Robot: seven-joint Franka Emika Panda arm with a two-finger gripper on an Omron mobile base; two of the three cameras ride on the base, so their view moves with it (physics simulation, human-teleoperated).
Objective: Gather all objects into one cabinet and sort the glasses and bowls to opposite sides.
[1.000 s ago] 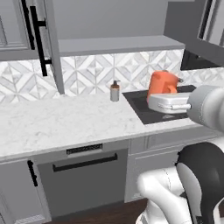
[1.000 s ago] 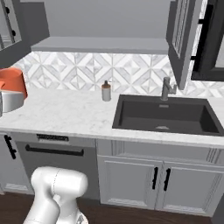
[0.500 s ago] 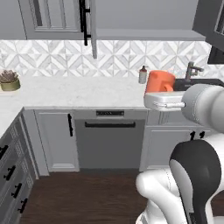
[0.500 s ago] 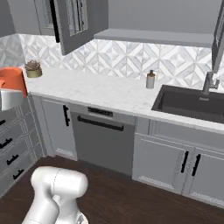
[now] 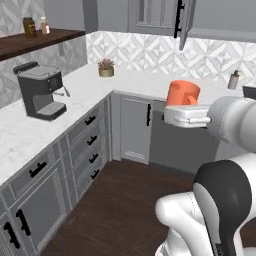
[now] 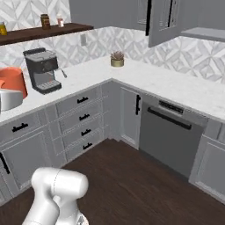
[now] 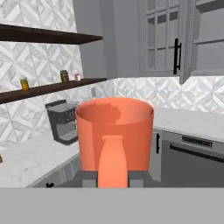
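An orange glass (image 5: 182, 92) stands upright in my gripper (image 5: 187, 119), held out in front of the arm at about counter height. The jaws are shut on its lower part. The same orange glass (image 6: 12, 81) is at the left edge of the right base view, and it fills the centre of the hand view (image 7: 114, 129), empty inside. The grey wall cabinet's door (image 5: 186, 21) hangs open with its black bar handle (image 7: 176, 56), and the cabinet shelf (image 6: 204, 33) lies behind it. The bowls are out of view.
A black coffee machine (image 5: 42, 92) stands on the left counter under a dark wooden shelf (image 5: 37, 41) with small jars. A potted plant (image 5: 105, 67) sits in the counter corner and a grey soap bottle (image 5: 233, 80) further right. A dishwasher (image 6: 169, 134) is below the counter.
The whole picture has swung left as the base moved: the sink has almost left the views, and the counter corner and coffee machine have come in. The orange glass stays gripped.
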